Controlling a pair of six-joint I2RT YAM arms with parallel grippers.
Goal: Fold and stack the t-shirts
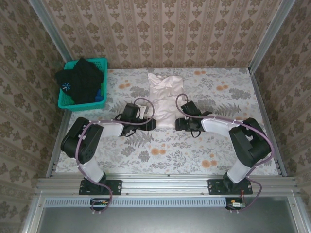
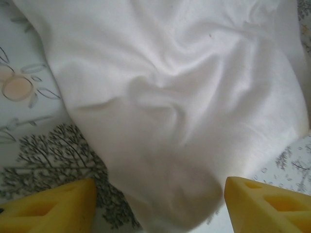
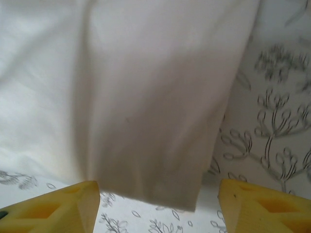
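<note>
While the shirt (image 1: 164,97) lies as a narrow pale strip, its near end sits just ahead of both grippers, between their fingers. The left gripper (image 2: 160,187) and right gripper (image 3: 159,187) both stand with fingers apart, holding nothing. They may be brushing the cloth, but that is hard to tell. The lengthwise folds look done. Next, each gripper should pinch a near corner and carry it forward over the far end.

No lettering is readable, even on the white t-shirt (image 1: 165,94) (black cloth (image 1: 82,77) bears a pale starburst (image 1: 67,86)).
</note>
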